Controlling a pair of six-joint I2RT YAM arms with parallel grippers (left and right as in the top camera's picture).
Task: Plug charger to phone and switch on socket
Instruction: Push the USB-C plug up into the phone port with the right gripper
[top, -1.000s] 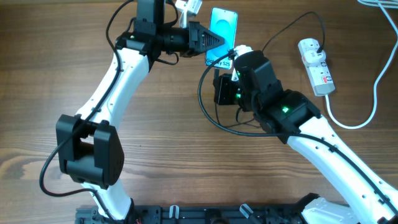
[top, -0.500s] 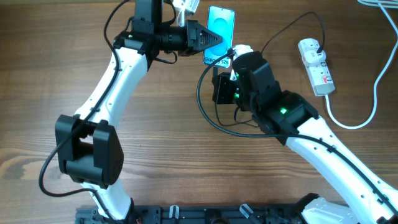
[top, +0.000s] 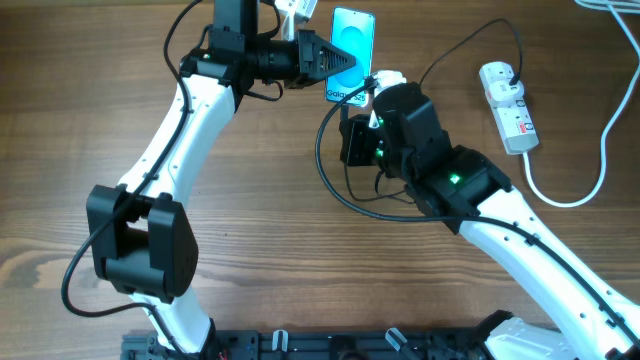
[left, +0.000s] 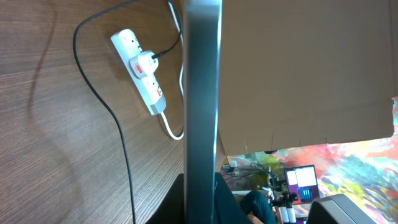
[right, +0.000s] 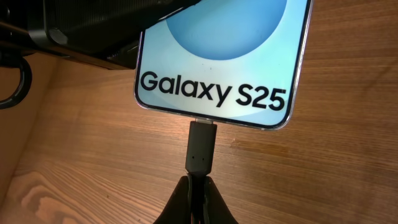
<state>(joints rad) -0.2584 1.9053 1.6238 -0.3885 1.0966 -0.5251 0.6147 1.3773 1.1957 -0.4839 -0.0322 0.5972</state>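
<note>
- Desk (top: 250, 250): the socket (top: 508, 108) sat way over on the right, well apart from both arms. It had a plug in it, but I'd guess the switch was still to do.
- Phone (right: 224, 56): near the far edge, with the left fingers (top: 322, 60) pinching it.
- Charger (right: 202, 146): the right fingers (right: 185, 200) pinched the tip, which touched the phone's bottom port. Couldn't tell if it was fully in, so plugging looked nearly done.
</note>
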